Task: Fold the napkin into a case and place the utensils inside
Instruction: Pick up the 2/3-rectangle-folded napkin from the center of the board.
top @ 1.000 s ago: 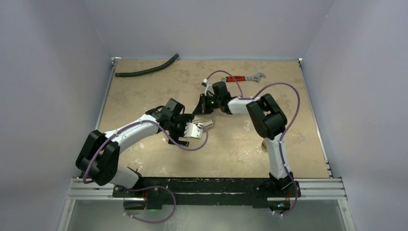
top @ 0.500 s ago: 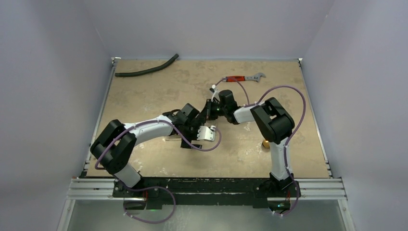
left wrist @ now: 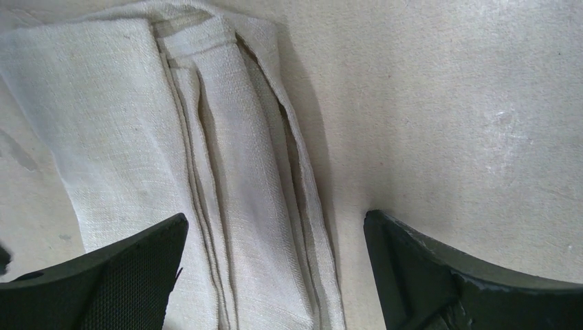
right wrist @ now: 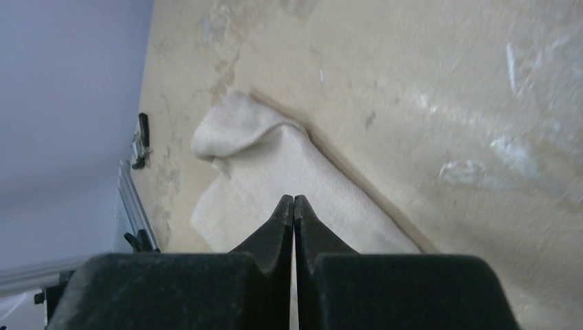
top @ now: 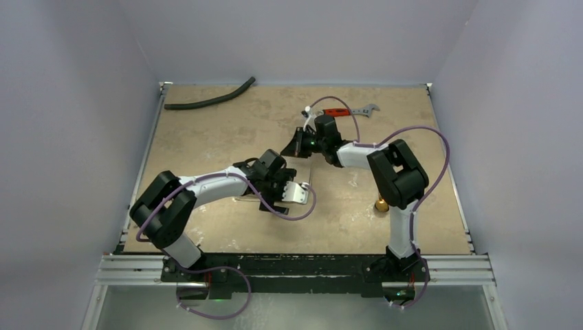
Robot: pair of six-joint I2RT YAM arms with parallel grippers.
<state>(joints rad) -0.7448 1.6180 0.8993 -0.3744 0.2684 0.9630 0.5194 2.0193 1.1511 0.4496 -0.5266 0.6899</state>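
- While the left gripper [left wrist: 273, 227] hangs low over the folded napkin [left wrist: 206, 172], its fingers stand wide apart; one is above the cloth's layered folds and the other is above bare table [left wrist: 467, 103].
- The right gripper [right wrist: 293, 201] is pressed fully shut and holds nothing, its tips pointing over the napkin's far end.
- Compared with a second ago, the left arm's elbow has swung in toward the table's middle, and the right gripper has drawn back toward the red-handled wrench [top: 350, 111].
- The napkin lies mid-table between the two grippers.
- One gold piece of the utensils [top: 380, 205] shows beside the right arm; the rest is hidden.
- The black hose [top: 210, 98] is unmoved.
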